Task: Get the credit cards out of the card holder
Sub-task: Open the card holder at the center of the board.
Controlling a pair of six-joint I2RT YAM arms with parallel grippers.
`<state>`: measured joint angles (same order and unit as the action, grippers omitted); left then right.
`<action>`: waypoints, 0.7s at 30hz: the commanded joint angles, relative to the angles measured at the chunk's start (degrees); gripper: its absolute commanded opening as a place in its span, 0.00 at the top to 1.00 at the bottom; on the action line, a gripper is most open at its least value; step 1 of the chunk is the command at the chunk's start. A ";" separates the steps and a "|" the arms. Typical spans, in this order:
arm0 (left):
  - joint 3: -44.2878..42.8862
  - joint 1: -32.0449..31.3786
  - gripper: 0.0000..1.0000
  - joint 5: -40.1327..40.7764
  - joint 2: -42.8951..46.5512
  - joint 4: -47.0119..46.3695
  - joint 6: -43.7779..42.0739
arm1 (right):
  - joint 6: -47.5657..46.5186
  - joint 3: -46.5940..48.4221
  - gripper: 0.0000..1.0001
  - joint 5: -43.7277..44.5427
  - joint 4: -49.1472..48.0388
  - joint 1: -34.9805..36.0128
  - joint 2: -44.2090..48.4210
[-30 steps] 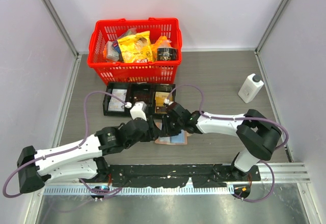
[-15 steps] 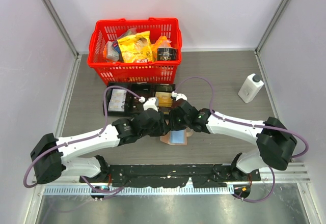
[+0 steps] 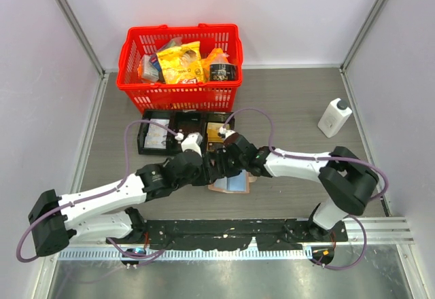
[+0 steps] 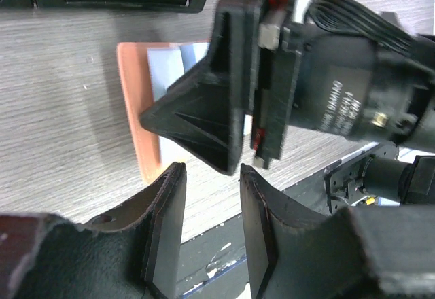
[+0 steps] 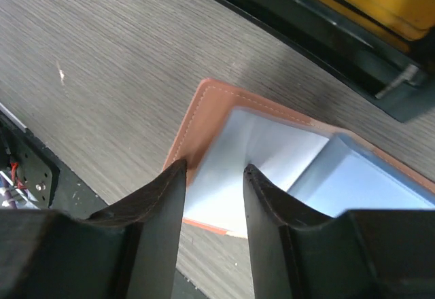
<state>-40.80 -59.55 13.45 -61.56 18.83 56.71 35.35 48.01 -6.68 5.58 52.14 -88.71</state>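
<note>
The card holder [image 3: 232, 185] lies open just near of the black tray [image 3: 144, 150], whose right compartment seems to hold a gold card [image 3: 216, 133] already, while the right gripper [image 5: 212, 177] over the white lining and the left gripper [image 4: 209, 177] beside it both hang slightly parted and empty, so I'd judge the remaining cards not yet pulled.

The left arm [image 3: 102, 200] is drawing back from its longer reach of half a second ago, its rear joint sinking toward the near left corner, and the left gripper [image 4: 209, 177] is sitting slightly closer to the left edge than it was. The right arm [image 3: 299, 162] is folding up again, its elbow swinging in from the right edge and away from the near edge. The card holder [image 3: 231, 186], which looked narrower and partly raised between the grippers, is showing wider and flatter on the counter, much as a second ago
</note>
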 commanded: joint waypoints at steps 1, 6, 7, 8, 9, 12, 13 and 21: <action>2.47 -0.22 0.60 -0.79 2.76 -3.79 0.77 | -0.02 1.82 0.53 -3.52 -7.43 0.24 -4.62; 3.09 -0.13 0.65 -1.68 -0.39 -8.10 0.16 | 1.64 0.51 0.57 -2.11 -9.18 -0.19 -6.04; 3.09 -0.04 0.67 -1.59 -1.27 -9.06 -0.02 | 2.26 0.25 0.58 -2.81 -9.97 -0.63 -6.39; 3.18 0.13 0.69 -1.67 -2.15 -9.86 -0.19 | 2.70 -0.54 0.60 -3.16 -10.59 -0.81 -6.57; 3.35 0.22 0.70 -1.85 -2.86 -10.82 -0.19 | 3.49 -0.98 0.62 -3.60 -11.73 -1.25 -6.57; 4.76 1.01 0.74 -1.59 -4.53 -13.46 0.33 | 5.33 -2.56 0.78 -3.78 -12.53 -2.13 -6.65; 5.37 1.36 0.74 -1.85 -4.97 -14.34 0.77 | 5.51 -2.74 0.82 -3.52 -12.44 -2.57 -6.83; 6.34 2.95 0.81 -1.85 -10.50 -15.84 1.65 | 6.39 -3.01 0.99 -2.81 -11.30 -3.01 -8.41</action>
<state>-34.83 -57.30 11.40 -69.95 6.72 57.17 40.71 45.15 -9.63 -3.99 49.21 -96.25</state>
